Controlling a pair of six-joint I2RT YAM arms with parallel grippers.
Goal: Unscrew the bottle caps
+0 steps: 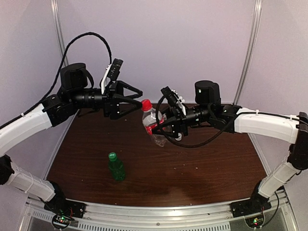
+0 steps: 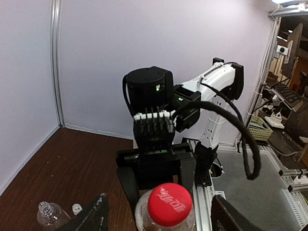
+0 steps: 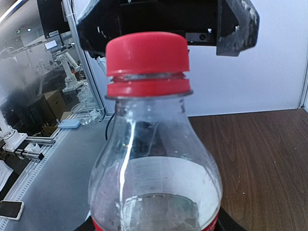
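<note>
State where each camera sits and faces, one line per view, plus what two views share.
Top external: above and behind the robot, looking down on the brown wooden table; both arms show, left gripper open beside the red round plastic screw cap, right gripper holding the clear red-labelled plastic bottle.
Left wrist: looks past its own fingers at the cap and the right arm.
Right wrist: looks up the bottle at the cap, left gripper behind it.
Shared: both wrist views show the cap.

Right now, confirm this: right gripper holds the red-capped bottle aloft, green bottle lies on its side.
Wrong on one count: the green bottle stands upright, per the top external view. The right gripper does hold the red-capped bottle aloft.
</note>
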